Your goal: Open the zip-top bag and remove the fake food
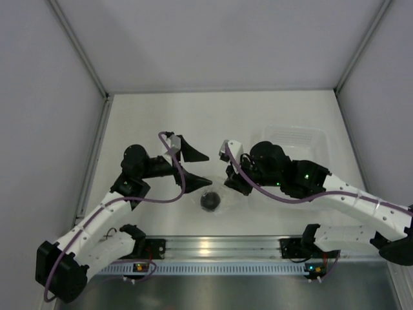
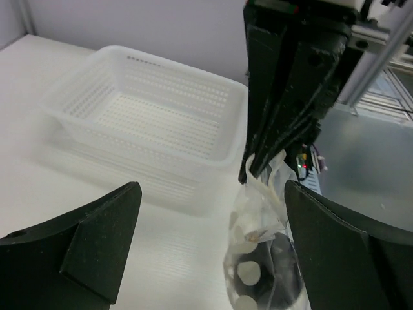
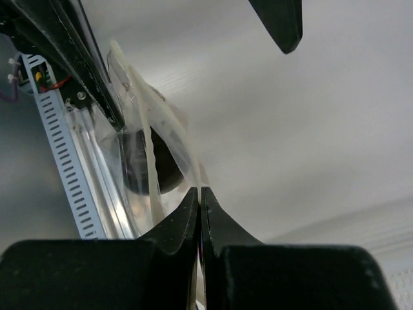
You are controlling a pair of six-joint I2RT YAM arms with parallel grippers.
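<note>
Plainly, everything turns on where the zip-top bag [image 2: 258, 242] sits against the left claw [image 2: 211, 194]. The bag hangs upright in the gap between that claw's two widely spread fingers, closer to one finger than the other, and its long axis runs down from a crumpled top edge, clear of the bench. The right claw [image 2: 253, 172] pinches that top edge from above, its fingers pressed together on the film. Its own wrist view shows them closed with plastic running into the seam between them. The fake food [image 1: 210, 201] lies as a dark ball in the bottom of the bag, between the two claws and toward the near edge of the bench. The left claw looks placed to take the free lip opposite the pinch. Whether the zip is sealed or parted cannot be made out. Glare and white patches hide much of the ball, and from above the film is almost invisible.
</note>
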